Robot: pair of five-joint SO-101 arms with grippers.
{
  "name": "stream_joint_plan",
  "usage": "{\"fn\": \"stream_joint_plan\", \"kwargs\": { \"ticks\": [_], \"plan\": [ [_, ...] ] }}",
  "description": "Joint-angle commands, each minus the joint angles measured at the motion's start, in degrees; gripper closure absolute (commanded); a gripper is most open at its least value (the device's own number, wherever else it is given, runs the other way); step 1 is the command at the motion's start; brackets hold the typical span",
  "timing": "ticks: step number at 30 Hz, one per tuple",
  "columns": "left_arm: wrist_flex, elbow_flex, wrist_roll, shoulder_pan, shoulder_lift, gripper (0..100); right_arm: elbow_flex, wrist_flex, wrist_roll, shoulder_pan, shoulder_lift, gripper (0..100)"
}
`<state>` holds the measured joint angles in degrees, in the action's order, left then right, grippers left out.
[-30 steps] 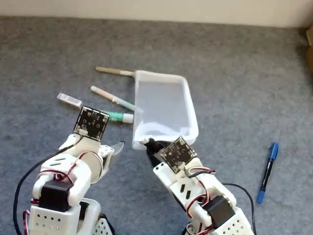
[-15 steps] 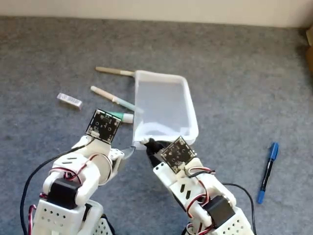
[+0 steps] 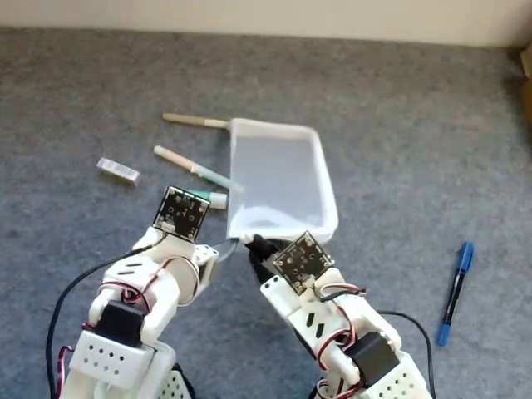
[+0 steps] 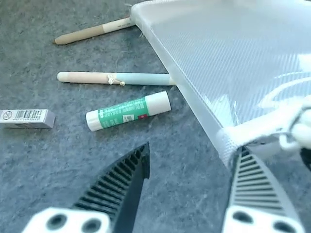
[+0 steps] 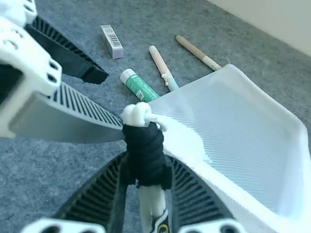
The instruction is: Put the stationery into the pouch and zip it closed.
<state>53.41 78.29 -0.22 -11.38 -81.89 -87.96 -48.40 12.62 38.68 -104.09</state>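
The pouch [image 3: 278, 179] lay mid-frame and looked empty, the stationery beside it. The right gripper [image 5: 146, 156] pinched its pull [image 5: 145, 138]; the left gripper [image 4: 193, 149] gaped at the lower-left corner (one jaw touching). Closing there might crumple the mouth or knock the glue stick [image 4: 128, 112] away.

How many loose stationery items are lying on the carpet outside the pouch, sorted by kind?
Pens: 3, a beige pen, a two-colour pen and a blue pen
Glue stick: 1
Eraser: 1
Total: 5
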Motion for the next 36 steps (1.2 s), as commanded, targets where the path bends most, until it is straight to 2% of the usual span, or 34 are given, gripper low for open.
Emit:
{"fn": "stream_joint_plan", "kwargs": {
  "ticks": [1,6,15,20,24,36],
  "plan": [
    [-4.5,0.8,1.8,-0.7,-0.7,75,1.3,1.2,0.7,-0.4,-1.0,99.5],
    [-7.4,2.2,1.6,-0.8,-0.7,86,1.2,0.6,0.7,-0.4,-1.0,99.5],
    [-9.2,2.9,1.7,-0.8,-0.8,99,1.4,-2.6,0.7,-0.7,-1.0,99.5],
    [-9.1,2.9,1.8,-0.7,-0.8,99,4.3,-8.3,0.7,-1.3,-1.0,99.5],
    [-9.1,2.8,1.8,-0.5,-0.8,99,8.7,-13.4,0.7,-5.6,-1.0,99.5],
    [-9.0,2.8,1.6,-0.5,-0.8,99,10.1,-13.9,0.7,-13.9,-1.0,99.5]
  ]
}}
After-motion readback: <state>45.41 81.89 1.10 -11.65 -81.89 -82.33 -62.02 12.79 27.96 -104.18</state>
